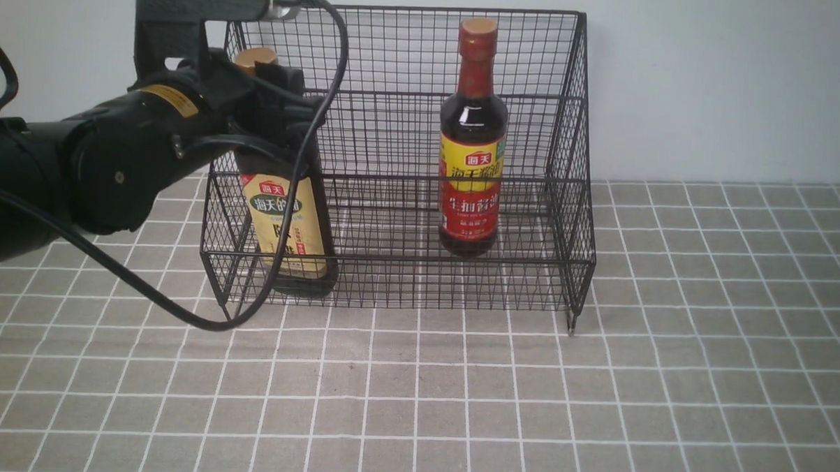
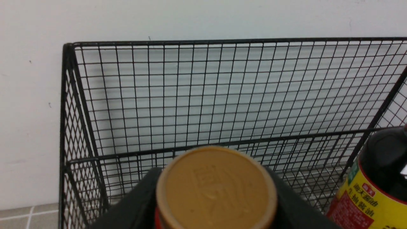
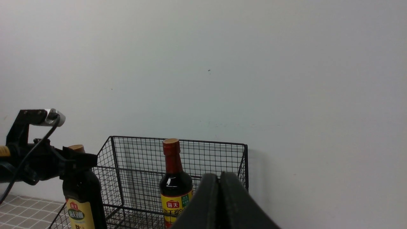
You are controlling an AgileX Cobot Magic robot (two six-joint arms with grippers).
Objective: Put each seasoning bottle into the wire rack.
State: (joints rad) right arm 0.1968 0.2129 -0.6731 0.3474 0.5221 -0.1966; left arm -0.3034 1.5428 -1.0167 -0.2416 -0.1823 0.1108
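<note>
I read 海天 on broad bottle (image 1: 289, 224) and slim bottle (image 1: 471, 161), apart in the wire rack (image 1: 398, 53) at the far edge of the counter (image 1: 526, 407). My left hand (image 1: 280, 84) straddles the broad neck, grip unclear; right hand (image 3: 219, 197) clenched.

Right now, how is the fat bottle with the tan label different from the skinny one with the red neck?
The broad dark bottle with the tan label is wider; the slim dark bottle with the red neck is narrower with a yellow-and-red label. The left claw surrounds the broad bottle's neck; the slim bottle stands free. Both hold dark liquid inside the black wire rack.
</note>
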